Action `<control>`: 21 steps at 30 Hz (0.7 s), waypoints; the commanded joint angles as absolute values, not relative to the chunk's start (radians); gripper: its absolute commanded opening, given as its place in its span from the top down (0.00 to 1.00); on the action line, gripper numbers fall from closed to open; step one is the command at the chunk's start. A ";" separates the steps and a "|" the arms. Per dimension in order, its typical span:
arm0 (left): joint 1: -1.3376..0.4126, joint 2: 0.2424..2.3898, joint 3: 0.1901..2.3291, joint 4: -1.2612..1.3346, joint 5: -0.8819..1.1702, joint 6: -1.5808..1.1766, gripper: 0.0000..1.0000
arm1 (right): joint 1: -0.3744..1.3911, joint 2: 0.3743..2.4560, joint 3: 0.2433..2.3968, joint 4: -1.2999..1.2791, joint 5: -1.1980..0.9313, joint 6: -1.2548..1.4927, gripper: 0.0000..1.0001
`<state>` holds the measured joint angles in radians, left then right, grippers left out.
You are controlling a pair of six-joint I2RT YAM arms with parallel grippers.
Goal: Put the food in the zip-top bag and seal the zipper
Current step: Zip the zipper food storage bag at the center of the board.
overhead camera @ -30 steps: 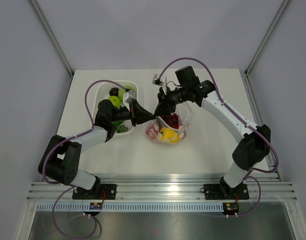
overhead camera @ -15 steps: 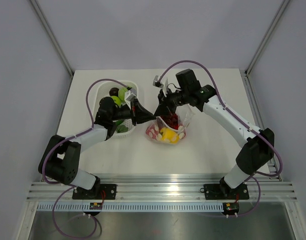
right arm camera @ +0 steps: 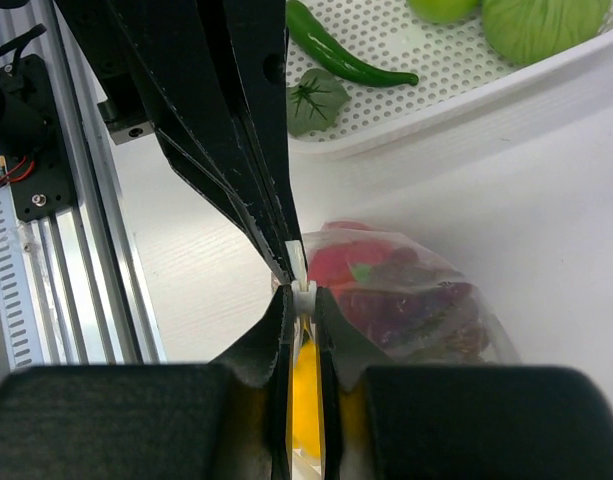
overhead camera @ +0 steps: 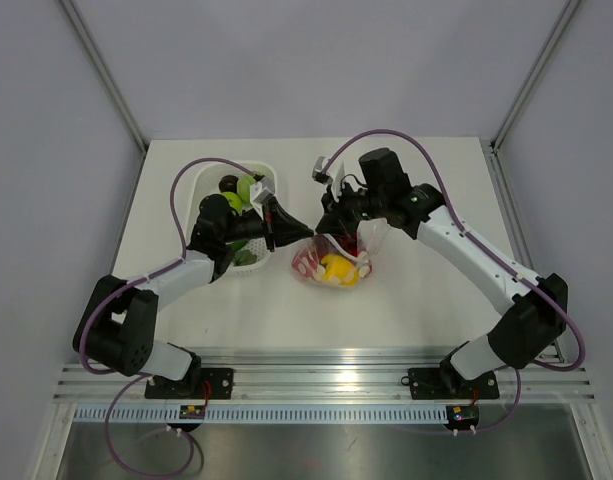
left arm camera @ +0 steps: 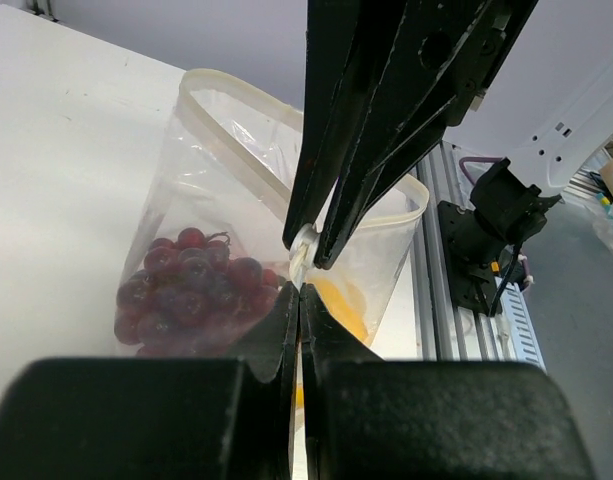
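Right of the white basket (right arm camera: 506, 95), the zip-top bag (overhead camera: 338, 262) sits mouth-up with food (left arm camera: 186, 275) inside, its zipper (left arm camera: 231, 105) gaping and running lengthwise away from the basket. The left gripper (left arm camera: 298, 300) and right gripper (right arm camera: 304, 298) both clamp the zipper's basket-side end.

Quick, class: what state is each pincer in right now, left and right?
Left pincer: closed, pinching the zipper of the bag.
Right pincer: closed, pinching the same zipper.
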<state>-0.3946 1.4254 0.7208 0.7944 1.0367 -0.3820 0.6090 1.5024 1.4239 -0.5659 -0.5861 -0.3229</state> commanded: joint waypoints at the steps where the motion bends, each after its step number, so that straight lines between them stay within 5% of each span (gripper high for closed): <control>1: -0.377 1.374 0.736 0.827 0.980 -0.341 1.00 | 0.606 1.477 1.408 -0.597 -0.503 -0.351 1.00; 21: -0.310 1.362 0.729 0.767 0.888 -0.298 1.00 | 0.604 1.394 1.391 -0.686 -0.322 -0.405 1.00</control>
<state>-0.3477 1.3838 0.7177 0.7273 0.9501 -0.3176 0.6106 1.4548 1.3930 -0.6247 -0.4065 -0.3767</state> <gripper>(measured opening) 0.002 0.132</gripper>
